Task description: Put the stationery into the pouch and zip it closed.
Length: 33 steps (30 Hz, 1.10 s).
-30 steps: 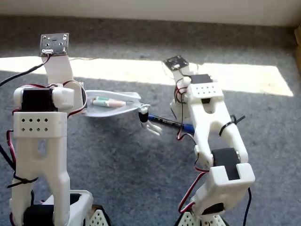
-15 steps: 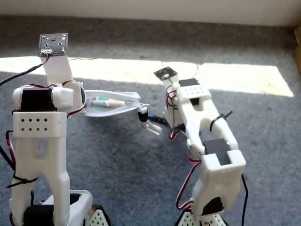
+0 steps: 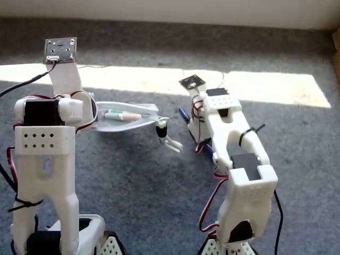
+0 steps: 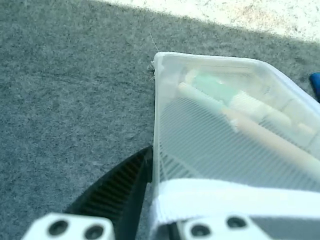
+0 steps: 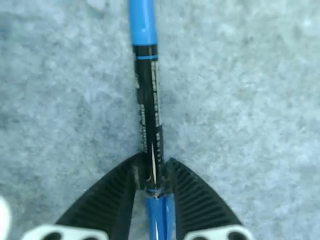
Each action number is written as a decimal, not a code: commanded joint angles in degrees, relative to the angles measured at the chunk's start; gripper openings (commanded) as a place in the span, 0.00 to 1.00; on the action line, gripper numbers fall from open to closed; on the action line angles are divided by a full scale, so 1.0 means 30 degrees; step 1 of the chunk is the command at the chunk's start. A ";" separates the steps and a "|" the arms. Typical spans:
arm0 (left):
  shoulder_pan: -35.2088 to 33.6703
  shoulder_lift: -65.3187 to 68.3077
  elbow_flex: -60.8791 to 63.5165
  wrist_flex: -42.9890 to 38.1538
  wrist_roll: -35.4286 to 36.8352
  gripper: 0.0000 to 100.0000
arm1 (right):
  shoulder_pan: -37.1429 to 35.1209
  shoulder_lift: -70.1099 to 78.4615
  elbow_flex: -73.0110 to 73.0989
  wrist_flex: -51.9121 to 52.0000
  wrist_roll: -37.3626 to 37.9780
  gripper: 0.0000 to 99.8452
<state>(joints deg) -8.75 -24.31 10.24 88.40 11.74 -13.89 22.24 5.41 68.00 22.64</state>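
Right pincer (image 5: 152,169) grips the pen (image 5: 148,105) (grey carpet (image 5: 250,75) beneath), pouch (image 4: 200,155) near.

Grey carpet (image 3: 133,180), bright sunlit band (image 3: 276,87) across it, pale wall (image 3: 159,8) behind

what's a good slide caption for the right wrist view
Right hand gripping a blue and black pen, grey carpet behind.

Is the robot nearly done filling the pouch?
About halfway. Done: some stationery, with a green-and-white piece among it, already lies in the pouch. In hand: the left gripper pinches the pouch's edge, and the right gripper is shut on the blue pen, not yet inside. Left: put the pen in, then zip the pouch.
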 commanded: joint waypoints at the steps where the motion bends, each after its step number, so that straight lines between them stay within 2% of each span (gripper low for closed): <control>1: -0.0337 0.0249 0.0103 -0.0322 -0.0029 0.01 | 0.0864 -0.0044 -0.0571 -0.0132 0.0088 0.01; 7: -0.0337 0.0249 0.0103 -0.0322 -0.0029 0.01 | 0.1333 -0.0132 -0.0689 0.0103 0.0088 0.01; 12: -0.0337 0.0249 0.0103 -0.0322 -0.0029 0.01 | 0.1363 -0.0777 -0.2945 0.3502 0.0029 0.01; 17: -0.0308 0.0278 0.0103 -0.0322 -0.0029 0.01 | 0.1363 -0.0835 -0.4176 0.5026 -0.0029 0.14; 19: -0.0308 0.0308 0.0103 -0.0322 -0.0029 0.01 | 0.1363 -0.0806 -0.4147 0.5026 -0.0029 0.18; 25: -0.0308 0.0308 0.0103 -0.0322 -0.0029 0.01 | 0.1216 -0.0806 -0.4264 0.4791 -0.0029 0.18; 30: -0.0308 0.0308 0.0103 -0.0322 -0.0029 0.01 | 0.0659 -0.0777 -0.4088 0.1626 -0.0088 0.18; 33: -0.0308 0.0337 0.0103 -0.0322 -0.0029 0.01 | 0.0366 -0.0777 -0.3766 0.0103 -0.1670 0.18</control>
<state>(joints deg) -8.75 -24.22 10.24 88.40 11.74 -10.73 22.51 -3.91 74.51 22.11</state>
